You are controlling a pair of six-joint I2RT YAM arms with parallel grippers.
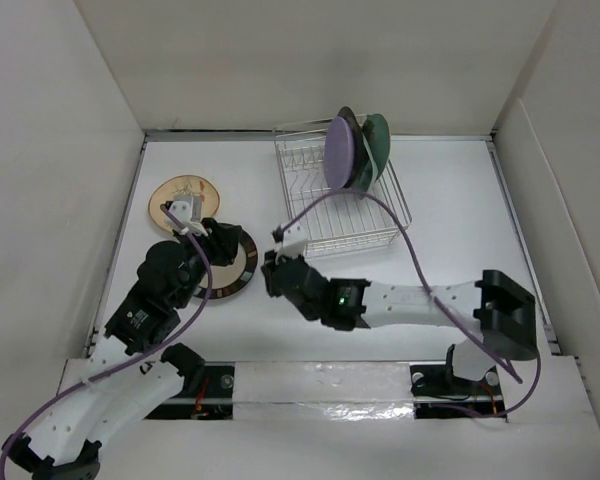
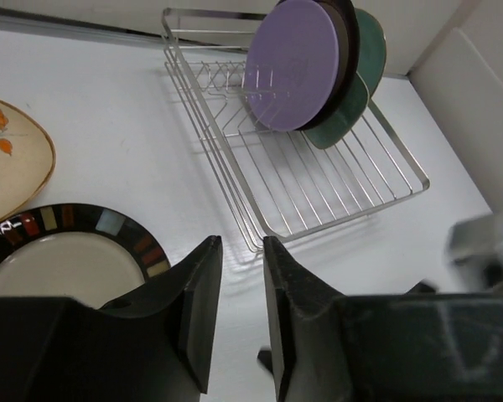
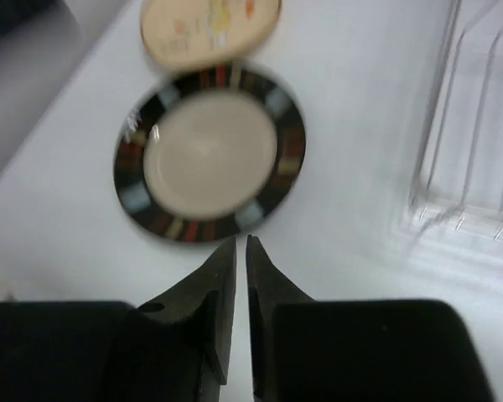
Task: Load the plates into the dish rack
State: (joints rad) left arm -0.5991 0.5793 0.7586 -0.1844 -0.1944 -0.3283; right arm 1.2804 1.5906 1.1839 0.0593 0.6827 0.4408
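The white table (image 1: 450, 230) carries the silver wire dish rack (image 1: 365, 225) toward its far side, right of centre. Four dishes stand on edge at the rack's far end, packed close and leaning. The lavender plate (image 2: 292, 63) is the front one. Right behind it is the dark plate (image 2: 345, 33), with only its rim showing. Behind that are the pale green round plate (image 2: 370, 42) and the pale green tray (image 2: 339, 117), whose corner drops lower than the others. The rest of the rack's slots hold nothing.

Two plates lie flat on the table, left of the rack. The tan floral plate (image 1: 180, 195) is the farther one. The cream plate with the dark patterned rim (image 1: 238, 268) lies nearer the arms, close beside it.

The left gripper (image 1: 228, 240) hangs over the cream plate's far edge, and in its wrist view the plate sits low on the left while the rack lies ahead. Its fingers (image 2: 201, 310) are parted by a narrow gap, with bare table between them and nothing gripped.

The right gripper (image 1: 268, 268) points at the cream plate from the rack side, between the plate and the rack. In its wrist view the tips stop just short of the plate's near rim. Its fingers (image 3: 222, 285) are closed to a thin slit and hold nothing.
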